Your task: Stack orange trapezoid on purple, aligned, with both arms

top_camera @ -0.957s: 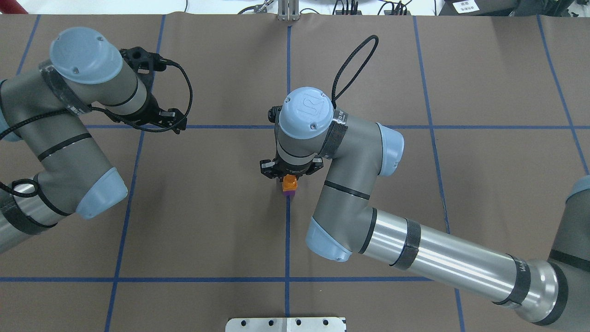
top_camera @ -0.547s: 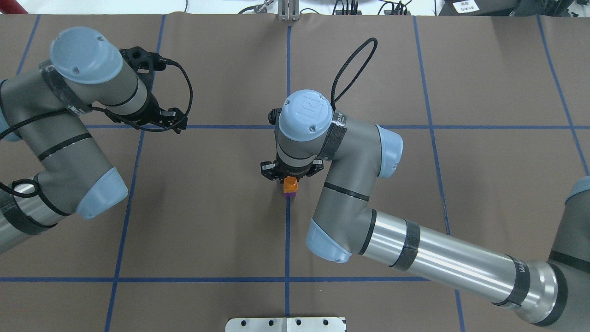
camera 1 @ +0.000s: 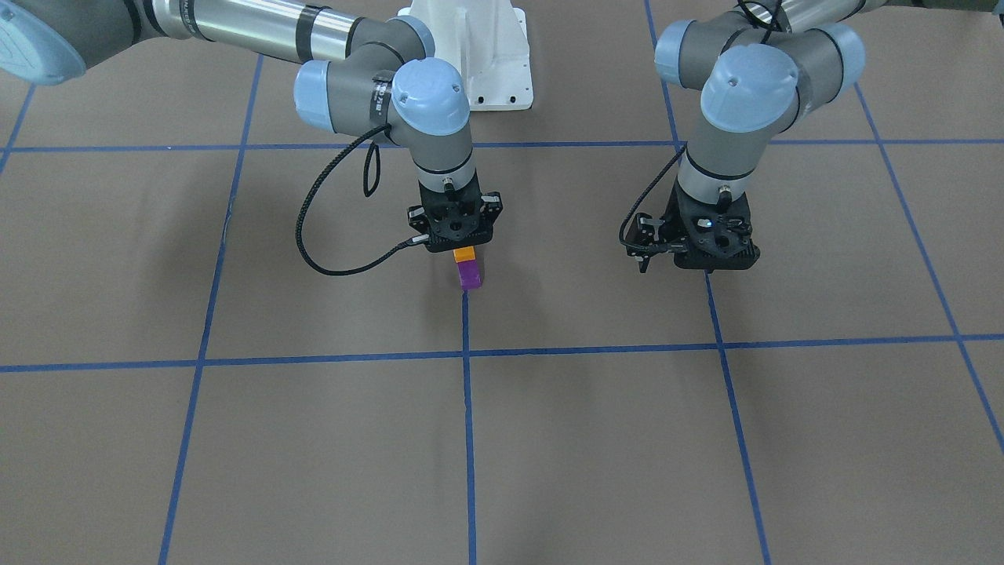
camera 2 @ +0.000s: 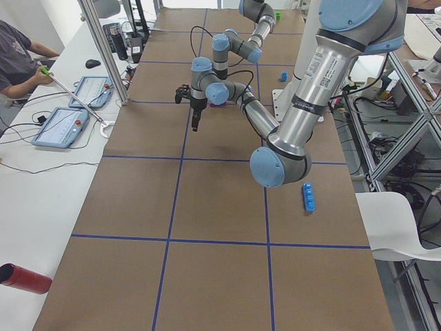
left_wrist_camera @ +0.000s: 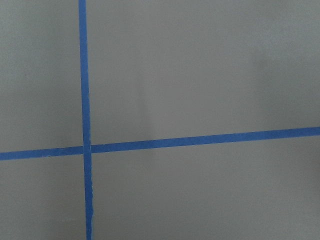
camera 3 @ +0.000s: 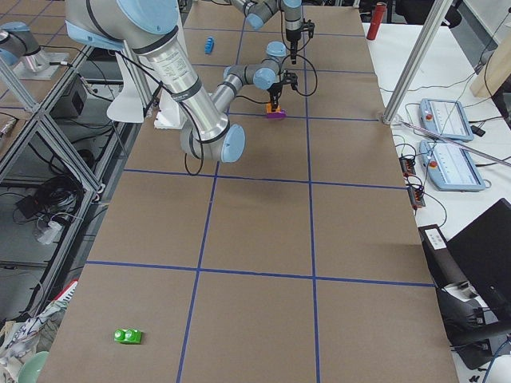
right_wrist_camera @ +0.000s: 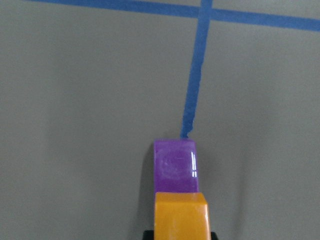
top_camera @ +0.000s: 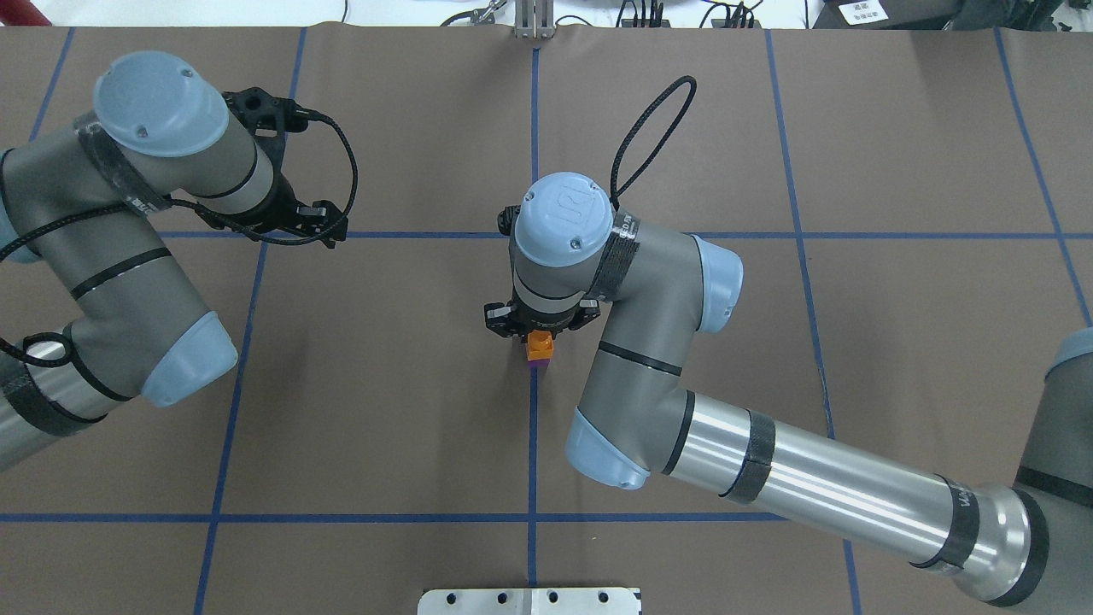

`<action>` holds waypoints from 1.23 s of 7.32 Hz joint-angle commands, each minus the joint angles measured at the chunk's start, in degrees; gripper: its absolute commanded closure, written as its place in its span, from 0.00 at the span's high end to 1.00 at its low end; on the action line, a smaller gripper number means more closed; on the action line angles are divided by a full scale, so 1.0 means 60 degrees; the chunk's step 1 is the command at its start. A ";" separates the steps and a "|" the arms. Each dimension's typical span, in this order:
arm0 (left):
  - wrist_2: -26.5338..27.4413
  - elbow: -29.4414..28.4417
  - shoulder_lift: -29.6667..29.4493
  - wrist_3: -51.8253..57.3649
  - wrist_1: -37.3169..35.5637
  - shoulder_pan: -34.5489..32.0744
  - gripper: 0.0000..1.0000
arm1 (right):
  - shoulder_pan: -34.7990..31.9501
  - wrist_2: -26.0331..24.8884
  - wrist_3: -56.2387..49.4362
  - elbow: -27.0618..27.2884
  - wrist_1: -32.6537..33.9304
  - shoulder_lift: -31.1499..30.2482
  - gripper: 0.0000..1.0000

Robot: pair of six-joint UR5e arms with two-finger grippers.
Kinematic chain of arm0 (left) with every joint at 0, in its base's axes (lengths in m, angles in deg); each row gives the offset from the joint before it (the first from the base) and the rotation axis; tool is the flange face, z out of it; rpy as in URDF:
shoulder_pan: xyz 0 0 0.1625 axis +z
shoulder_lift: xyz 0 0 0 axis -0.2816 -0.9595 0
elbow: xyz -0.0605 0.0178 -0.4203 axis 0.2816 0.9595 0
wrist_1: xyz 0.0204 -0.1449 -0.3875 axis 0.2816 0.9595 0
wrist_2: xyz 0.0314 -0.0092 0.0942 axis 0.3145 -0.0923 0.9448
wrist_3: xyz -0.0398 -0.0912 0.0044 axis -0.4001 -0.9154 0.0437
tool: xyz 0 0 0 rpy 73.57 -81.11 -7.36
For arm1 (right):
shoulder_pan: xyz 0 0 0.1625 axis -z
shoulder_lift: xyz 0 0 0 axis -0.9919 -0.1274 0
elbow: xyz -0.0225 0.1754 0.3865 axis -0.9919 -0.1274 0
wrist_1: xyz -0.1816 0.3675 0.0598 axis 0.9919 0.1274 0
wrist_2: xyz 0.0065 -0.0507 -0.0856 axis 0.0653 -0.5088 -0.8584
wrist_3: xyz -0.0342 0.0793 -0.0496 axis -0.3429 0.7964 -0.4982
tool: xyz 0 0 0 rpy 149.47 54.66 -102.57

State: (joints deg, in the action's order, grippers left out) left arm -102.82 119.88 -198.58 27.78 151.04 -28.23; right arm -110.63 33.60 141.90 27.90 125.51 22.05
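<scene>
Two arms stood over the brown table [top_camera: 384,410]; the right gripper [camera 1: 463,249] pointed straight down near the table's middle, its jaws closed on the orange trapezoid [camera 1: 464,253], of which only the lower part showed beneath the black gripper body in the front view; directly under it sat the purple block [camera 1: 469,275], resting on the table at the end of a blue tape line [top_camera: 533,444] that ran toward the robot's side; from above, the orange piece [top_camera: 539,344] covered nearly all of the purple one [top_camera: 537,362], so that just a thin purple edge peeked out on the near side; in the right wrist view the orange overlapped the near part of the purple, whose glossy top and faint round stud could be seen beyond it, and I could not tell whether the two were pressed fully together or only touching; the left gripper [camera 1: 710,267] hung well apart, off to the robot's left above a crossing of tape lines, with nothing seen in it, and whether its jaws were open or closed I could not tell; a long blue brick [camera 2: 309,197] lay near the robot's base, and a small green block [camera 3: 128,336] lay far off at the table's right end.
</scene>
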 commanded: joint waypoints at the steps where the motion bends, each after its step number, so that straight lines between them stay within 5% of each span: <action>1: -0.0013 0.0000 0.0008 -0.0057 0.0000 0.0020 1.00 | 0.0000 -0.0164 0.0095 0.0118 -0.0014 0.0021 1.00; 4: -0.0013 0.0116 0.0022 -0.0013 0.0000 -0.0038 1.00 | -0.0233 -0.0033 0.0095 0.0891 0.0088 -0.0110 1.00; 5: -0.0027 0.0711 0.0704 0.0118 0.0029 -0.0053 1.00 | -0.0524 -0.0004 0.0066 0.1881 0.0828 -0.0691 1.00; 7: -0.0448 0.1870 0.2024 0.0863 0.0102 -0.0563 1.00 | -0.1635 0.0696 -0.0835 0.4123 0.1232 -0.3188 1.00; 9: -0.1387 0.1875 0.3398 0.2248 0.1369 -0.1732 1.00 | -0.3374 0.1777 -0.3481 0.4513 0.1217 -0.4938 1.00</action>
State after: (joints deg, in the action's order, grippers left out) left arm -108.15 130.78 -183.78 35.69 154.71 -34.42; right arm -124.20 40.10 130.33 53.09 132.74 -0.76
